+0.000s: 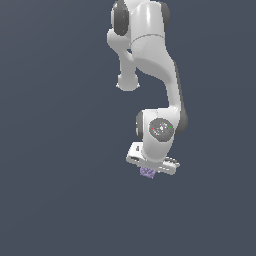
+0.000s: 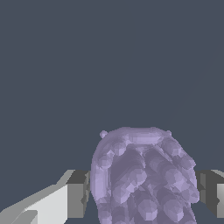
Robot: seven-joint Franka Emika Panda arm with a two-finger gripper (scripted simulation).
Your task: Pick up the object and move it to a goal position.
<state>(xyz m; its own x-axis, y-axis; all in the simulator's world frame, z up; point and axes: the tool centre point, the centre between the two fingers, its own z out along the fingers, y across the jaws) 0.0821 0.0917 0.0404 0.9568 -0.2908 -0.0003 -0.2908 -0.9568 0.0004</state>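
Note:
The object (image 2: 142,175) is a pale purple, bumpy lump, and in the wrist view it fills the gap between my two fingers. The dark pads (image 2: 78,194) touch it on both sides, so my gripper (image 2: 143,194) is shut on it. In the exterior view the object (image 1: 147,173) shows as a small purple lump poking out just under the white hand, with the gripper (image 1: 148,171) pointing down around it. The fingertips themselves are hidden there behind the hand and the lump.
The white arm (image 1: 150,60) comes down from the top of the exterior view to the wrist (image 1: 159,131). Around it there is only a flat, dark grey-blue background. No other object or edge shows.

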